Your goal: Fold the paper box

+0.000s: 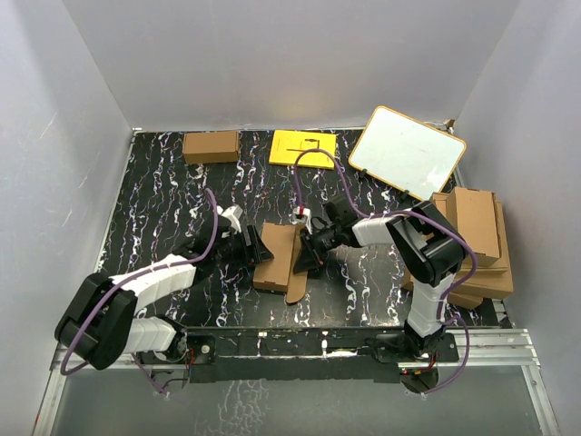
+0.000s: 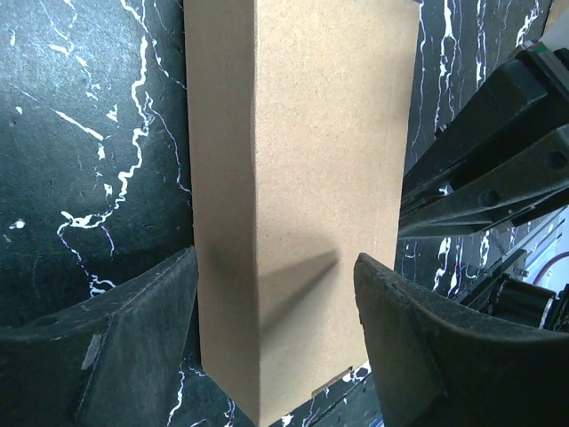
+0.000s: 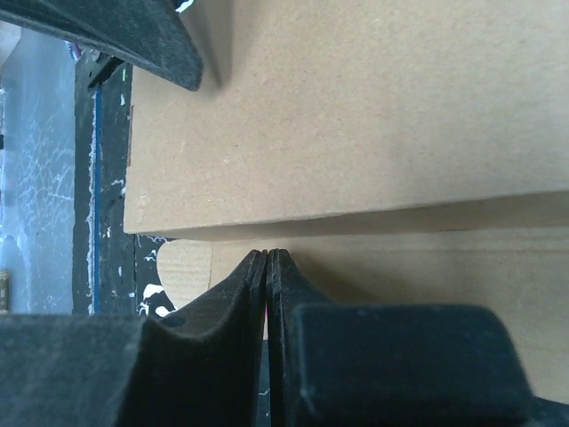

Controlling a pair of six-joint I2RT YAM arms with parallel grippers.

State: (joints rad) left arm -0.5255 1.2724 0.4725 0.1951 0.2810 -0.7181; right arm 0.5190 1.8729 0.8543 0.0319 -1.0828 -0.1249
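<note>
The paper box [image 1: 278, 256] — plain brown, partly folded — sits on the table [image 1: 163, 195], 1 rounded flap lying flat.

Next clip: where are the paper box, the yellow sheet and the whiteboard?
paper box [image 1: 277, 257]: top external view, middle of its upper face.
yellow sheet [image 1: 304, 148]: top external view, centre of the sheet.
whiteboard [image 1: 407, 153]: top external view, middle of its white surface.
</note>
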